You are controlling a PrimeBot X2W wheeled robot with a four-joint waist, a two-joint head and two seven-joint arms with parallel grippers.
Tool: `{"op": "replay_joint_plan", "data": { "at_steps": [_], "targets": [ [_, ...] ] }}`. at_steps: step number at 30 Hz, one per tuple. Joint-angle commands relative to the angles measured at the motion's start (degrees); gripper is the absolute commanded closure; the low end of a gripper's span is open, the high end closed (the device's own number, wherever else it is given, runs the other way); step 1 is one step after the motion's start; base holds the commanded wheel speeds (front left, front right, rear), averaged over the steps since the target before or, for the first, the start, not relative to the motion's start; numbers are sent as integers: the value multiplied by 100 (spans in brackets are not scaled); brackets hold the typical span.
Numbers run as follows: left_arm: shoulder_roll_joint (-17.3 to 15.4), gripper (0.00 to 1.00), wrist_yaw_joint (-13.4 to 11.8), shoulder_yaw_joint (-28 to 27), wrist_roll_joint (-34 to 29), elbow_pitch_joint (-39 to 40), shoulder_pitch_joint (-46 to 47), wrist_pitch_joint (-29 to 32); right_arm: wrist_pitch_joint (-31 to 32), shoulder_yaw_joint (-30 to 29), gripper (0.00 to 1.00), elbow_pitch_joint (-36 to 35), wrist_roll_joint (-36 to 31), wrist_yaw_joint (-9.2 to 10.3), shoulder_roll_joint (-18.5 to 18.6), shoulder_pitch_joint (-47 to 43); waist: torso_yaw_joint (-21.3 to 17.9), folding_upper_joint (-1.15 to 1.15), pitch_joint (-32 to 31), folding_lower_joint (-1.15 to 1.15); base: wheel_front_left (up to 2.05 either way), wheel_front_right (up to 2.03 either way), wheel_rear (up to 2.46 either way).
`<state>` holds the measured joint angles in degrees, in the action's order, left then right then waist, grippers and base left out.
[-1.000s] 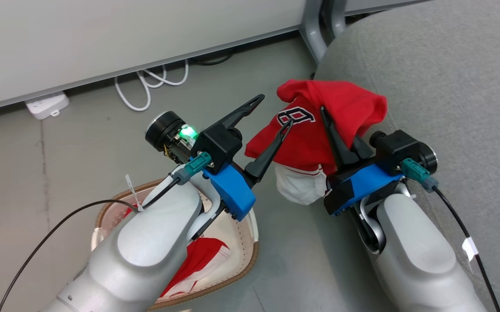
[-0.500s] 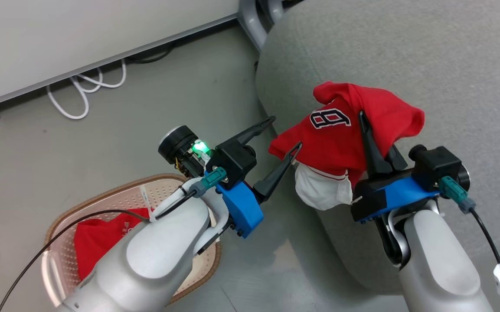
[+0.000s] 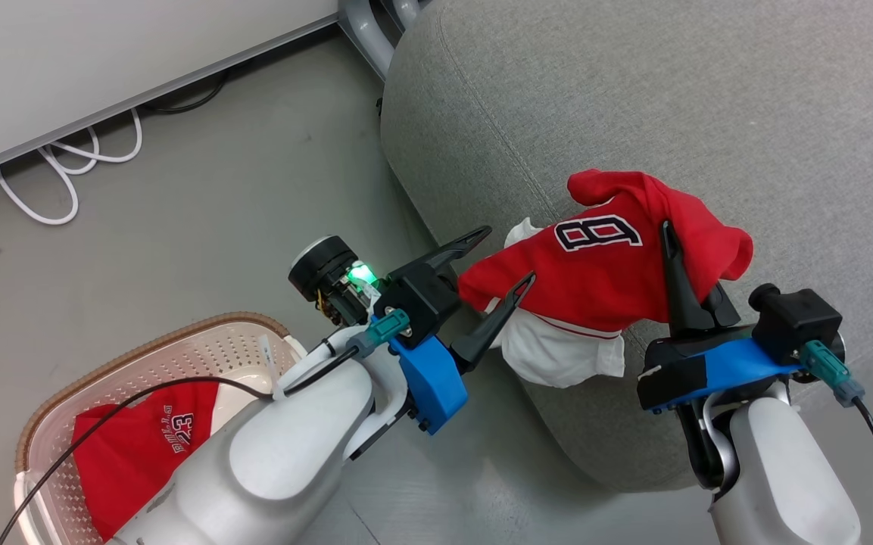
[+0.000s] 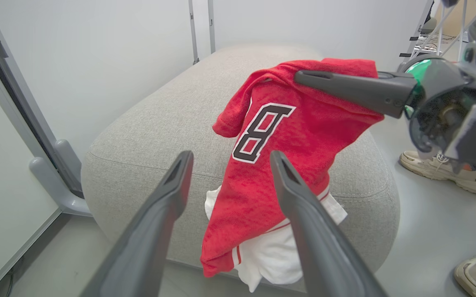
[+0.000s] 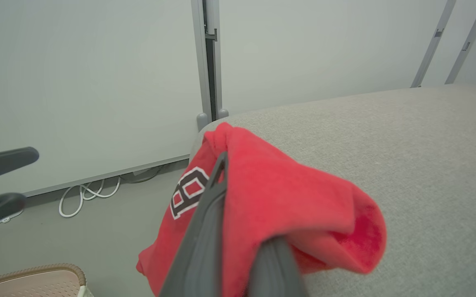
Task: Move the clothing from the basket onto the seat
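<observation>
A red jersey (image 3: 603,265) with a white-edged "8" and a white lower part hangs from my right gripper (image 3: 665,231), which is shut on it above the near edge of the grey seat (image 3: 633,98). Its hem droops down the seat's side. My left gripper (image 3: 505,253) stands open just left of the cloth, touching nothing. In the left wrist view its fingers (image 4: 171,194) frame the jersey (image 4: 287,136). In the right wrist view the jersey (image 5: 287,194) drapes over my fingers (image 5: 204,231). A second red jersey (image 3: 133,446) lies in the basket (image 3: 141,333) at lower left.
White cables (image 3: 65,174) loop on the grey floor by the wall base. A grey metal post foot (image 3: 364,30) stands behind the seat's corner. A person's shoes (image 4: 448,171) rest on the floor beyond the seat.
The camera has swung toward the seat, so the basket shows further left. My right gripper has carried the jersey from beside the seat's corner to over its near edge; the left gripper stays open alongside.
</observation>
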<state>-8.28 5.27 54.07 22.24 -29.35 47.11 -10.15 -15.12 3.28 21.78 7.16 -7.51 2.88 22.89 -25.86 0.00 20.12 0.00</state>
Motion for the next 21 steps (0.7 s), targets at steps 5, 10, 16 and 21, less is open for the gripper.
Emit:
{"op": "replay_joint_plan", "data": {
  "at_steps": [5,10,16,21],
  "targets": [
    [-17,0,6,39,49,23,-27,-13,-5,-37,100,-61,-38,3,1,-62,20,0,5,0,0,0,0],
    [-38,0,-22,27,78,32,53,-44,-6,-99,100,-168,-91,4,1,125,98,0,47,0,0,0,0],
    [-109,0,-87,-5,67,119,153,-15,-6,-153,100,-277,-286,4,4,710,177,0,285,0,0,0,0],
    [-193,0,-118,-23,5,250,341,84,-5,-478,100,-552,-342,4,237,1566,260,0,701,0,0,0,0]
  ]
}}
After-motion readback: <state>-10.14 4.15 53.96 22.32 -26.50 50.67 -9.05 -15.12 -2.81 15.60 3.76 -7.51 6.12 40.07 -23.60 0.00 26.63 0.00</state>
